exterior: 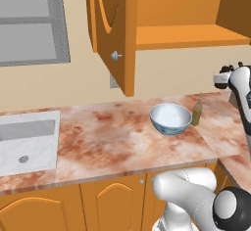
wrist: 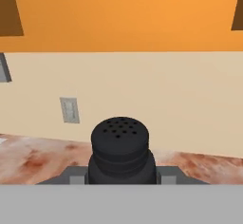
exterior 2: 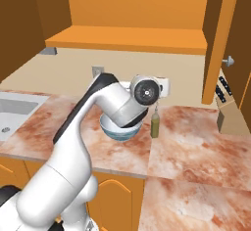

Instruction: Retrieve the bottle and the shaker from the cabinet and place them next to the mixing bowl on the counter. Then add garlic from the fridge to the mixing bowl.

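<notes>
A black shaker (wrist: 119, 146) with a perforated top sits between my fingers in the hand view. My gripper (wrist: 121, 174) is shut on it and held level, facing the back wall above the counter. The olive bottle (exterior: 197, 111) stands upright on the counter just right of the white-and-blue mixing bowl (exterior: 170, 119). From the right base camera the bottle (exterior 2: 155, 122) is again beside the bowl (exterior 2: 116, 132), which my arm partly hides. My wrist (exterior: 234, 78) hovers above and to the right of the bottle. The garlic and the fridge are out of view.
The open cabinet door (exterior: 113, 34) hangs over the counter left of the bowl, beside the bare cabinet shelf (exterior: 191, 36). A sink (exterior: 27, 142) lies at the far left. A knife block (exterior 2: 228, 108) stands at the right by the wall. A wall outlet (wrist: 70, 110) faces the hand.
</notes>
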Controlling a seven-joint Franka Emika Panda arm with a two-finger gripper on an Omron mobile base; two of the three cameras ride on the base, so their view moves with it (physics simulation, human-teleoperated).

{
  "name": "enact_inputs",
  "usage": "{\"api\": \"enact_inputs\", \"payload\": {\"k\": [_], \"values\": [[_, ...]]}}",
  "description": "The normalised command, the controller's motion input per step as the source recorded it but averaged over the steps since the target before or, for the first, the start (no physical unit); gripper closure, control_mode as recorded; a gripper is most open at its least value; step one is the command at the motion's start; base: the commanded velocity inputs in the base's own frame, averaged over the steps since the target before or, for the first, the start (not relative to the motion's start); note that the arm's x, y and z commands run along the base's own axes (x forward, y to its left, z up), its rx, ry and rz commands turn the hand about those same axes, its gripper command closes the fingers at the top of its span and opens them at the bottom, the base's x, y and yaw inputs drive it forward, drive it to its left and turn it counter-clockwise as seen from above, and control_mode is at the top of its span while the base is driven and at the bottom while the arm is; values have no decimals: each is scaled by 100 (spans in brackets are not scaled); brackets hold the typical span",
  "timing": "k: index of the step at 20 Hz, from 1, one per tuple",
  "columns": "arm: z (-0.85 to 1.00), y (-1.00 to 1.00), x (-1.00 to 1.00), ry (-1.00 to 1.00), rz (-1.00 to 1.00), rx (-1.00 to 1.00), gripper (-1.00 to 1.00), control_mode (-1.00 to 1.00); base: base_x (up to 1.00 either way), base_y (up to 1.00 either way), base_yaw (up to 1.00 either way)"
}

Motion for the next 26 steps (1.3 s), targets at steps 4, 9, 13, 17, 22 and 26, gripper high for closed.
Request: {"api": "enact_inputs", "payload": {"k": [4, 9, 13, 17, 22, 26], "values": [[-40, -6, 0, 0, 5, 0, 100, -100, 0, 0, 0], [-61, -2, 0, 0, 5, 0, 100, -100, 0, 0, 0], [-70, 0, 0, 0, 3, 0, 100, -100, 0, 0, 0], [-75, 0, 0, 0, 3, 0, 100, -100, 0, 0, 0], [-70, 0, 0, 0, 3, 0, 100, -100, 0, 0, 0], [-62, -3, 0, 0, 3, 0, 100, -100, 0, 0, 0]]}}
